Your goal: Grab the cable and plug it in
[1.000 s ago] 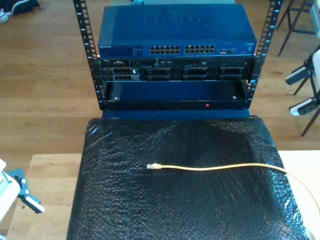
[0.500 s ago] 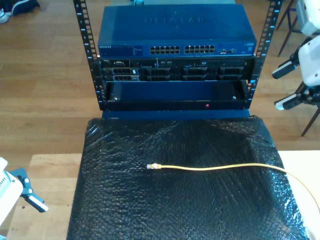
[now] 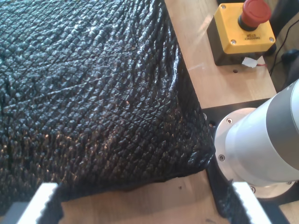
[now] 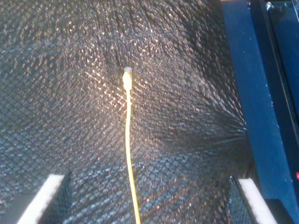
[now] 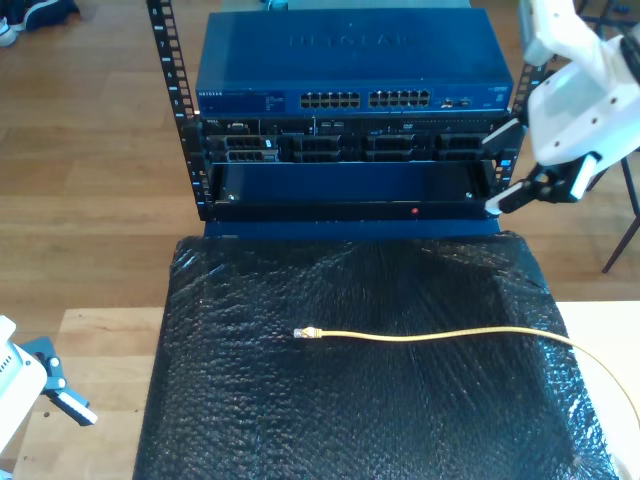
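I am looking for the long thin yellow network cable (image 5: 440, 335), and it is lying flat on the black bubbly plastic sheet (image 5: 250, 400) that covers the worktop. Its small whitish plug (image 5: 307, 332) is resting near the middle of the sheet. From there the cable is running toward the exterior view's right and curving off the sheet's edge.

My second end effector (image 5: 518, 167) is hanging high at the exterior view's right, beside the blue network switch (image 5: 350, 62) in the black rack (image 5: 178, 120). Its two fingers are standing wide apart and holding nothing. In the second wrist view the cable (image 4: 129, 154) is running straight out between the two fingers (image 4: 46, 196), with the plug (image 4: 126, 78) at the far end. So the cable's long line is pointing away from this end effector, and the fingers are sitting on either side of it.

My first end effector (image 5: 58, 388) is waiting low at the exterior view's left, over the bare wooden worktop (image 5: 95, 350). Its fingers are spread too, and empty. It is looking at the sheet's edge and a yellow box with a red stop button (image 3: 243, 30).

I think my second end effector is the better one to go. It needs to come down toward the plug end and close across the thin cable.
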